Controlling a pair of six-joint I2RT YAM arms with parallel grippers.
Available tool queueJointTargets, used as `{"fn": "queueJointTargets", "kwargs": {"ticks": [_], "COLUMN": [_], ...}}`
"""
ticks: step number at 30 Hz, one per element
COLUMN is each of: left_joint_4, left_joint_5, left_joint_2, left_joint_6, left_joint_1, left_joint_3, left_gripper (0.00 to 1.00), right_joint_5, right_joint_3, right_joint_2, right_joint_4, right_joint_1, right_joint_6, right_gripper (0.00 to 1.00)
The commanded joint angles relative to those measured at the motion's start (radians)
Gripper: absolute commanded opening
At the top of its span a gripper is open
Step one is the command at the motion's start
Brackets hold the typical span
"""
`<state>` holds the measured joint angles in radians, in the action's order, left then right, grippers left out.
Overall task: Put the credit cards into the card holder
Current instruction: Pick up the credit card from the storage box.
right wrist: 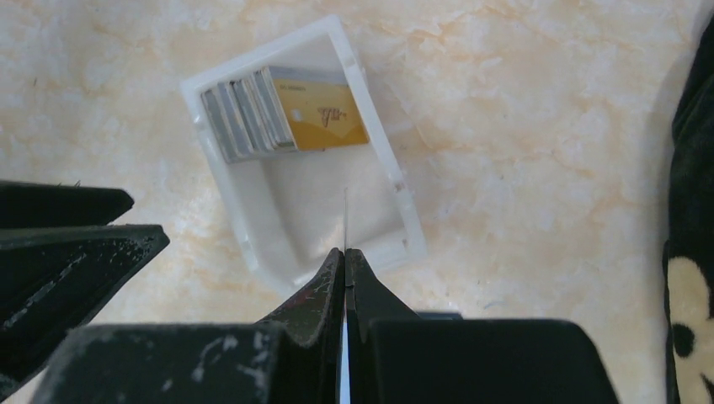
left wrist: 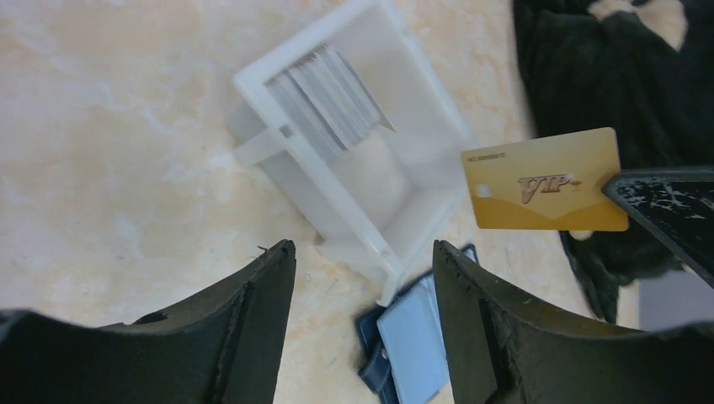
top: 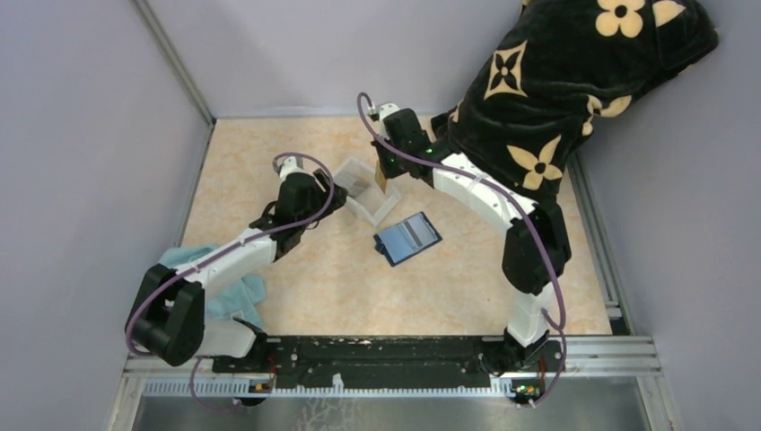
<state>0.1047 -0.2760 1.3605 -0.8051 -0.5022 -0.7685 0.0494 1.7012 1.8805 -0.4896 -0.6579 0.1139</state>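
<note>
My right gripper (right wrist: pixel 345 252) is shut on a gold credit card (left wrist: pixel 546 178), which it holds by one end above the white tray (left wrist: pixel 316 181). In the right wrist view that card (right wrist: pixel 346 219) shows only as a thin edge. Several more credit cards (right wrist: pixel 253 114) stand stacked in one end of the tray, a gold one (right wrist: pixel 324 114) at the front. The card holder (top: pixel 406 238), a navy wallet, lies open on the table just near of the tray, its light blue lining (left wrist: pixel 412 345) facing up. My left gripper (left wrist: pixel 364 257) hangs open and empty beside the tray's left corner.
A black garment with tan flower shapes (top: pixel 574 81) drapes over the back right corner, close to the right arm. A light blue cloth (top: pixel 229 287) lies by the left arm's base. Grey walls enclose the table on the left, back and right.
</note>
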Motion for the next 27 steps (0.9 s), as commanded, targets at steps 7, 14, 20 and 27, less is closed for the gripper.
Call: {"fn": "queueJointTargets", "kwargs": {"ticks": [7, 14, 20, 27], "left_joint_4": [0.325, 0.453, 0.47, 0.468], "left_joint_5": [0.504, 0.836, 0.945, 1.032], "left_joint_2": [-0.123, -0.142, -0.163, -0.143], "left_joint_6": [0.225, 0.281, 0.307, 0.309], "left_joint_1": [-0.005, -0.041, -0.073, -0.078], "left_joint_3": [0.125, 0.172, 0.198, 0.209], "left_gripper": [0.7, 0.7, 0.7, 0.66], "right_joint_5": [-0.183, -0.34, -0.408, -0.459], "right_joint_3": [-0.365, -0.581, -0.676, -0.721], "right_joint_2": [-0.457, -0.666, -0.755, -0.782], "right_joint_4": [0.085, 0.123, 0.126, 0.15], "right_joint_1": [-0.008, -0.007, -0.007, -0.007], "right_joint_6": [0.112, 0.194, 0.226, 0.255], "right_gripper": [0.0, 0.0, 0.0, 0.0]}}
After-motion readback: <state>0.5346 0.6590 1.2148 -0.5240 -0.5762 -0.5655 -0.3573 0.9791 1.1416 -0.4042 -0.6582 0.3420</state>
